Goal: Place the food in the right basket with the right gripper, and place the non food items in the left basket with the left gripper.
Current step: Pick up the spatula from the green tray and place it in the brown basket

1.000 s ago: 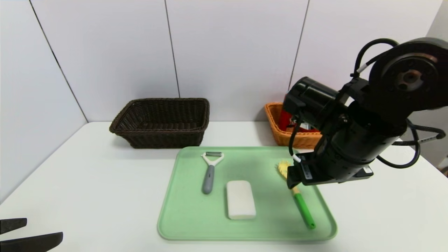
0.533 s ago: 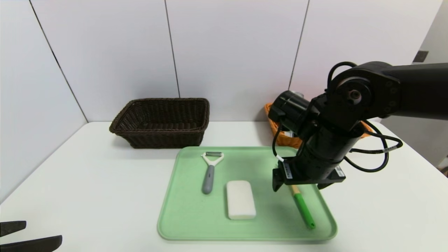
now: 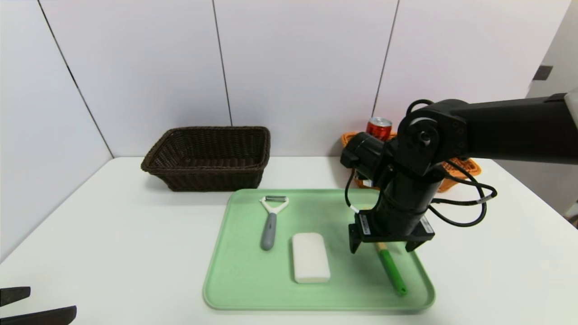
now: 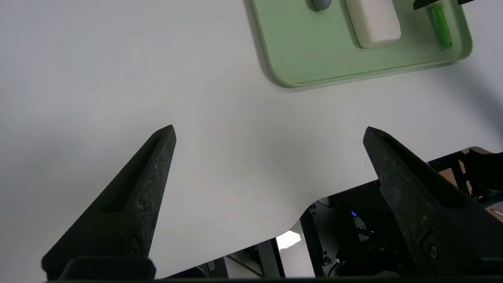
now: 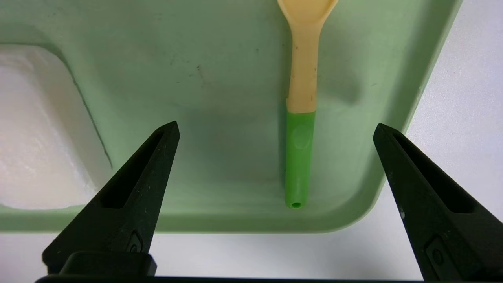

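Observation:
On the green tray (image 3: 244, 280) lie a grey-handled peeler (image 3: 271, 221), a white block (image 3: 310, 257) and a utensil with a cream head and a green handle (image 3: 392, 271). My right gripper (image 3: 382, 246) hangs open just above that utensil (image 5: 300, 157), one finger on each side, touching nothing. A red can (image 3: 378, 128) stands in the orange right basket (image 3: 460, 174). The dark brown left basket (image 3: 207, 155) holds nothing I can see. My left gripper (image 3: 53, 301) stays open at the near left, over bare table (image 4: 235, 98).
Both baskets stand against the white back wall, behind the tray. The right arm's cables (image 3: 469, 203) loop between the tray and the orange basket. The table's front edge (image 4: 275, 236) lies just under the left gripper (image 4: 269, 131).
The right arm has swung away from the orange basket, down and leftward over the tray's right side, uncovering the red can. The left gripper barely moved.

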Action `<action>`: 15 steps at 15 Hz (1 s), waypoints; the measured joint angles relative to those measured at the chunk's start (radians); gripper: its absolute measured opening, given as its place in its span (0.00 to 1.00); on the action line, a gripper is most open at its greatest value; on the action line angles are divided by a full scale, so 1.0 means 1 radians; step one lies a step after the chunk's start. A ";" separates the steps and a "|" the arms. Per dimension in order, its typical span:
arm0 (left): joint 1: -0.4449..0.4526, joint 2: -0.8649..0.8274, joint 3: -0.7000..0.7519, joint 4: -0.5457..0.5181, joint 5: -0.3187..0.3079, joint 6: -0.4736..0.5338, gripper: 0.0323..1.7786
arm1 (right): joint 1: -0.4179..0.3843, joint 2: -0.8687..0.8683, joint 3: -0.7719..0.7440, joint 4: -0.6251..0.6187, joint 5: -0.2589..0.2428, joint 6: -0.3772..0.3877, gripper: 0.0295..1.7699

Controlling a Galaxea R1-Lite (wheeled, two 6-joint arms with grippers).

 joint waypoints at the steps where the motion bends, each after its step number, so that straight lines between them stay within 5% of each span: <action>1: 0.001 0.000 0.000 -0.001 0.000 0.000 0.95 | -0.004 0.007 0.000 -0.003 0.003 -0.001 0.96; 15: 0.001 -0.003 0.000 0.004 0.002 -0.001 0.95 | -0.026 0.036 0.002 -0.039 0.037 -0.009 0.97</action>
